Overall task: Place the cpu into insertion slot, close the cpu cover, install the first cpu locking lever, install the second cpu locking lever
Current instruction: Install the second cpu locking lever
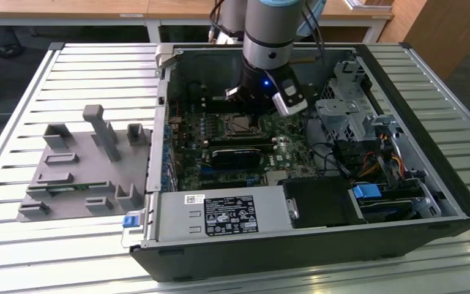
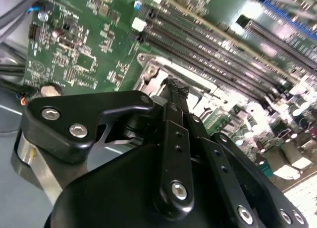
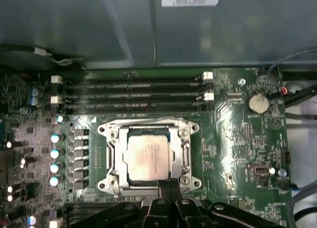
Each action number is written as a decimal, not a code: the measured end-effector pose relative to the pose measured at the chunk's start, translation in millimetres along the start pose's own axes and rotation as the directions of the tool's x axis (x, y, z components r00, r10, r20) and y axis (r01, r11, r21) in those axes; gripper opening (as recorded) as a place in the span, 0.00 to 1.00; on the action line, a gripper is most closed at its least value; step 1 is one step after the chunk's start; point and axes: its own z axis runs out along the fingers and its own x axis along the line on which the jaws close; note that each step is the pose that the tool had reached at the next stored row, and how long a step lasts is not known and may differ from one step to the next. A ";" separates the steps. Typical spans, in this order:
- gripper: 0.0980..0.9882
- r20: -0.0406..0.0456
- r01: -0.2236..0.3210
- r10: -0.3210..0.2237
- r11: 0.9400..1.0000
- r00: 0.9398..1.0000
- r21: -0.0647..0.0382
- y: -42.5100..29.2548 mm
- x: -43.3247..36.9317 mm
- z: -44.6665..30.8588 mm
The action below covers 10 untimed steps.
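Observation:
The cpu (image 3: 148, 156), a small silver-grey square, lies in the insertion slot (image 1: 237, 125) on the green motherboard. The silver cpu cover (image 3: 115, 156) lies flat around it, and the chip's top shows through its window. A thin metal lever rod (image 3: 143, 121) runs along one side of the socket. My gripper (image 3: 168, 184) hangs just over the socket's edge with its black fingers pressed together and nothing between them. The second wrist view has the shut gripper (image 2: 177, 87) right by the socket's silver rim (image 2: 148, 72). In the exterior view the arm (image 1: 266, 37) stands straight above the slot.
Long black memory slots (image 3: 133, 94) run beside the socket, with a coin battery (image 3: 258, 103) further along. A black module (image 1: 239, 156), a drive cage (image 1: 345, 116) and the power supply (image 1: 218, 214) crowd the case. A grey fixture (image 1: 80, 165) sits on the slatted table outside.

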 end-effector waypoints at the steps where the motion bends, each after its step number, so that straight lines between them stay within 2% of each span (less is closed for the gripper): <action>1: 0.01 0.000 0.000 0.000 1.000 1.000 0.000 -2.0 -0.1 -0.2; 5: 0.01 0.000 0.000 0.000 1.000 1.000 -0.003 -8.8 -0.1 -0.7; 10: 0.01 0.000 0.000 0.000 1.000 1.000 -0.006 -13.8 6.4 -1.1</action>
